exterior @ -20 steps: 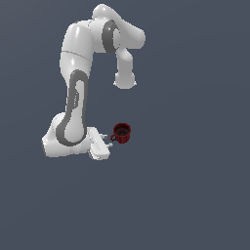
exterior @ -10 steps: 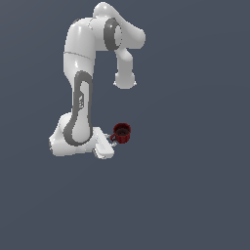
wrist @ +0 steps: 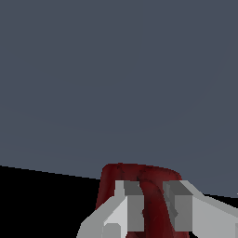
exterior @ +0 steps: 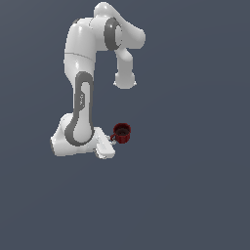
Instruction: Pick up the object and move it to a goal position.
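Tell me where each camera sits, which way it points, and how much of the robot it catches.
Exterior view: off the arm, looking from above; shows the whole white arm and the gripper at the red mug.
Wrist view: mounted on the wrist, looking along the fingers; only they and the mug show, the mug handle between them.
Shared: both views show the mug and the gripper on it.
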Controlling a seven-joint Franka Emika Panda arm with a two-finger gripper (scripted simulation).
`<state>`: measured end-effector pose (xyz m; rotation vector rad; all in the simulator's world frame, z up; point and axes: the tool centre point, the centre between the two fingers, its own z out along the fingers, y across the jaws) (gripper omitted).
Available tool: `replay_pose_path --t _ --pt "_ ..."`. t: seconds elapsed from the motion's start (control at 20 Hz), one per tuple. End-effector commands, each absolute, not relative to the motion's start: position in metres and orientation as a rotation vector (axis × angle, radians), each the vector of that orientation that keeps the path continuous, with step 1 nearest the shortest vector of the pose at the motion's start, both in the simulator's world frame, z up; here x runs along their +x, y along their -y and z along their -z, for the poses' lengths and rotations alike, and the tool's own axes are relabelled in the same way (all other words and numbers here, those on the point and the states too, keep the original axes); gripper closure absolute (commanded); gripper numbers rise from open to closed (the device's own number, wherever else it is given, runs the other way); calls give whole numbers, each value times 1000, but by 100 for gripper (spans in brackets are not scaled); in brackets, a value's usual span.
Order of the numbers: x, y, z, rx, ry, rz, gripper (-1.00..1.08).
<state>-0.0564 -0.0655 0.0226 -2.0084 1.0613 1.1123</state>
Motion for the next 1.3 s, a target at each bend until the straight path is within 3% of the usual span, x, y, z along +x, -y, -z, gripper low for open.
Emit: replay_pose_path --t 0.0,0.65,1.25 --pt "-56 65 -22 -2008 -1061 -1113 108" --pt "-59 68 -51 -2008 -1061 -1113 108" --pt "-69 79 -170 -2009 -1062 -1113 108"
